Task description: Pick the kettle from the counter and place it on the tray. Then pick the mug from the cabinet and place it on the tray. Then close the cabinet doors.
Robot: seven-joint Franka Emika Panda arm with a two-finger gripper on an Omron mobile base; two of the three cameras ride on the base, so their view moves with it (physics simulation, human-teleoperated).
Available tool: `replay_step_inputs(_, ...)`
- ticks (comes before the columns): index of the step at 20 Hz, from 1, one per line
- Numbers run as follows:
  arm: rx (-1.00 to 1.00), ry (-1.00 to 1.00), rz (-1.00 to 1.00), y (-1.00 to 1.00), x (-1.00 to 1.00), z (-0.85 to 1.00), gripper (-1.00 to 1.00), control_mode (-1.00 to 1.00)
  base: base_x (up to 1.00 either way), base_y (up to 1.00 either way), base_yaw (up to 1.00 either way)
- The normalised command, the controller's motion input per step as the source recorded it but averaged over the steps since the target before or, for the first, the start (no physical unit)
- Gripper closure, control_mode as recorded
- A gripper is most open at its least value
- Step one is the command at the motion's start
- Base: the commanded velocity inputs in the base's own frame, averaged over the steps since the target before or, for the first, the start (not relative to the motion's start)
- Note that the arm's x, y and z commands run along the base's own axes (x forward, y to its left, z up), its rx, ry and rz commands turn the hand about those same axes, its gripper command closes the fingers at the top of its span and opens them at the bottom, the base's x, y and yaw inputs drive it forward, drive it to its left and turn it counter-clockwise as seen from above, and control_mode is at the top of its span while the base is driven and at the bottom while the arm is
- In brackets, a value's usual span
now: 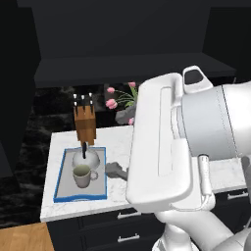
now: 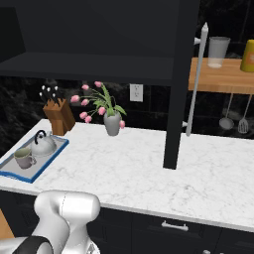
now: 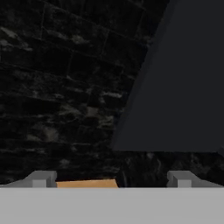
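- The flat rectangular tray with a grey inside and a raised bright blue rim (image 1: 60,179) lies on the left end of the white marble-look desk with faint grey veins (image 2: 149,168).
- The low dome-shaped silver-grey metal kettle with a thin black handle (image 1: 86,159) stands upright on the far part of the tray.
- The small grey-beige mug with a greenish inside (image 1: 82,176) stands on the tray just in front of the kettle, its handle to the right in the left base view.
- A brown wooden knife block with dark handles (image 1: 85,122) stands on the desk just behind the tray.
- A grey vase with pink tulips (image 2: 112,122) stands further along the desk, near the dark back wall.
- The large black wall cabinet (image 1: 122,44) hangs above the desk, and its dark shelf is in view.
- One tall black panelled door (image 2: 181,82) stands open, edge-on in the right base view, with a long silver-grey bar handle (image 2: 196,82) beside it.
- The robot's hand (image 3: 111,179) is open; its two grey finger tips stand wide apart and hold nothing.
- In the hand view it faces a dark marbled wall and a flat black panel.
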Motion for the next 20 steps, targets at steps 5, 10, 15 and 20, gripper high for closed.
replay_step_inputs(5,-0.04,-0.24,0.02,0.45,-0.20,0.11,-1.00,-1.00,0.00,0.00,0.00)
replay_step_inputs(10,-0.02,-0.35,0.00,0.47,-0.23,0.05,-1.00,-1.00,0.00,0.00,0.00)
replay_step_inputs(15,-0.13,-0.30,0.00,0.56,0.11,0.03,-1.00,-1.00,0.00,0.00,0.00)
replay_step_inputs(20,-0.20,-0.30,0.07,0.54,0.40,-0.08,-1.00,-1.00,0.00,0.00,0.00)
